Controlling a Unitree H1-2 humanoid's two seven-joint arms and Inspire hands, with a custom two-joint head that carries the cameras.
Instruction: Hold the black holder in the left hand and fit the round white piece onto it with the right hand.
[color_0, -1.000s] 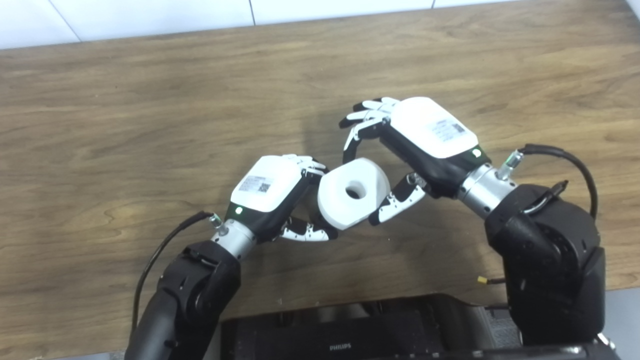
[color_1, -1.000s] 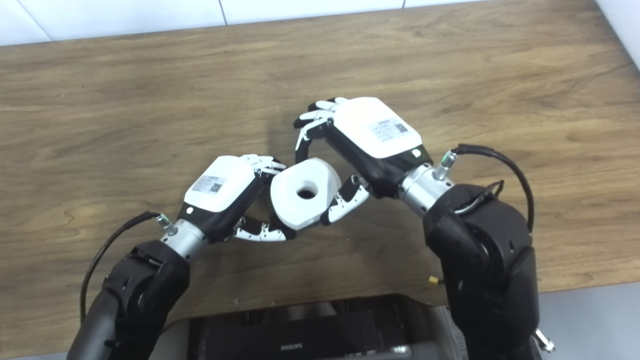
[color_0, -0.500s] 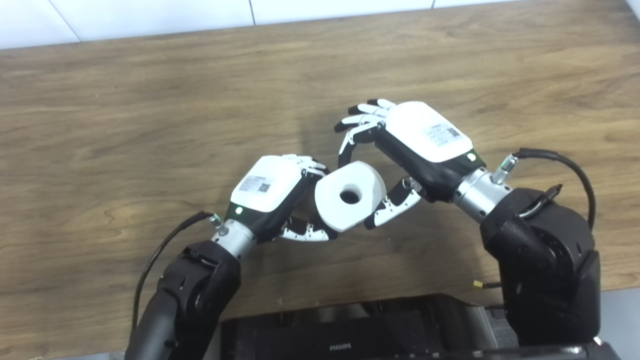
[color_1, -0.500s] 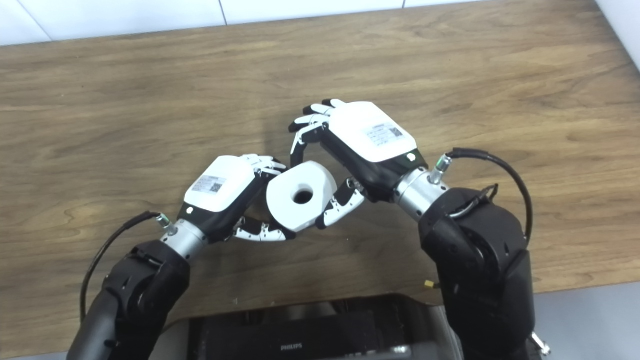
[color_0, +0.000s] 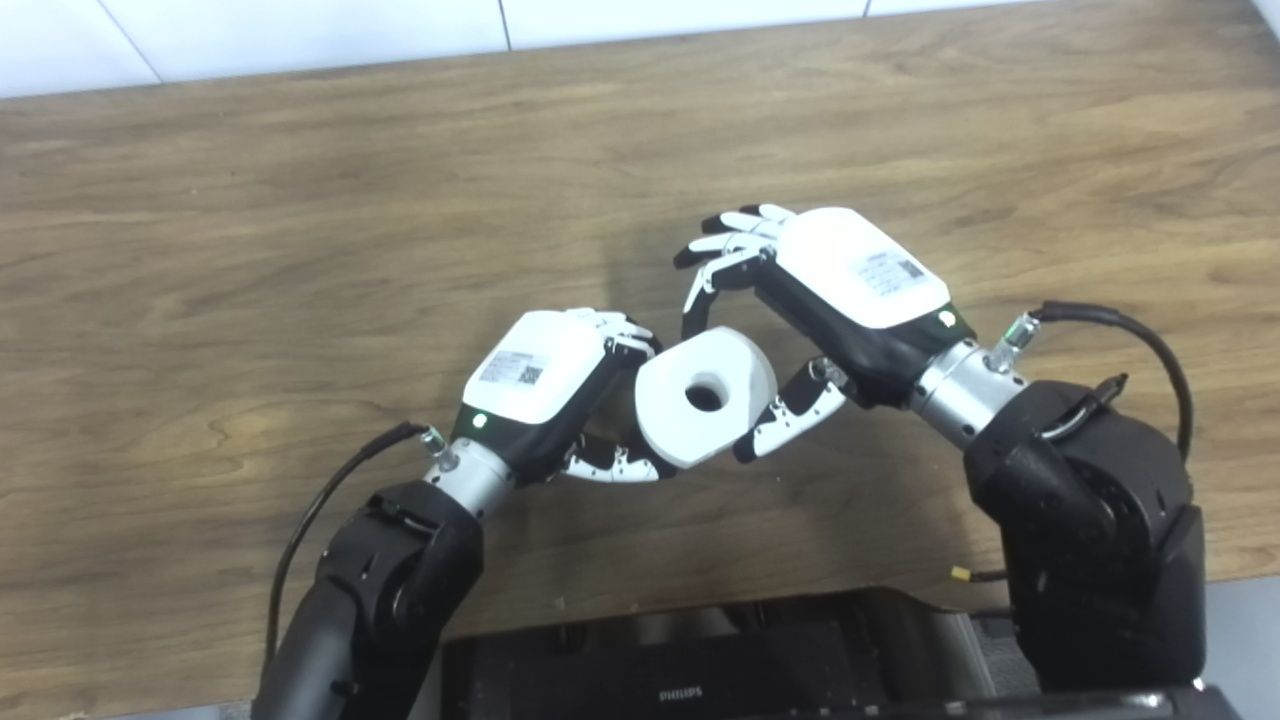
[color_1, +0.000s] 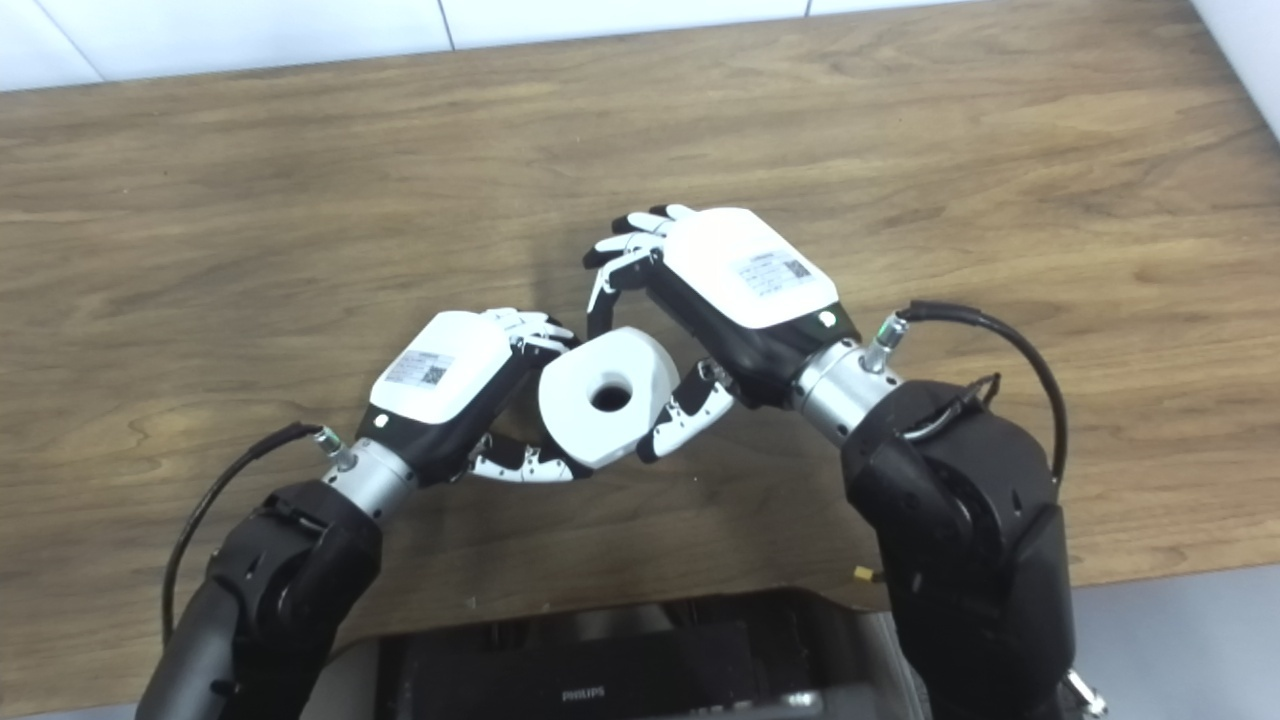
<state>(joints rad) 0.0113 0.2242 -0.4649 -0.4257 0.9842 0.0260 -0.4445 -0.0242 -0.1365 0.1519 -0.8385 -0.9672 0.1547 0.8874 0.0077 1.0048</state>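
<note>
Round white piece (color_0: 705, 396) with its centre hole facing up sits above the wooden table (color_0: 300, 220), pinched between both hands. Right hand (color_0: 815, 310) curls over it, fingers on the far edge, thumb at the near right side. Left hand (color_0: 560, 395) is closed against its left side; whatever that hand holds is hidden. Both eye views show the same, neither revealing the black holder

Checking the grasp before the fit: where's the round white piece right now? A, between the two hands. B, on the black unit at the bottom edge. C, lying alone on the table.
A: the round white piece sits between the left hand and right hand, fingers at its sides.
</note>
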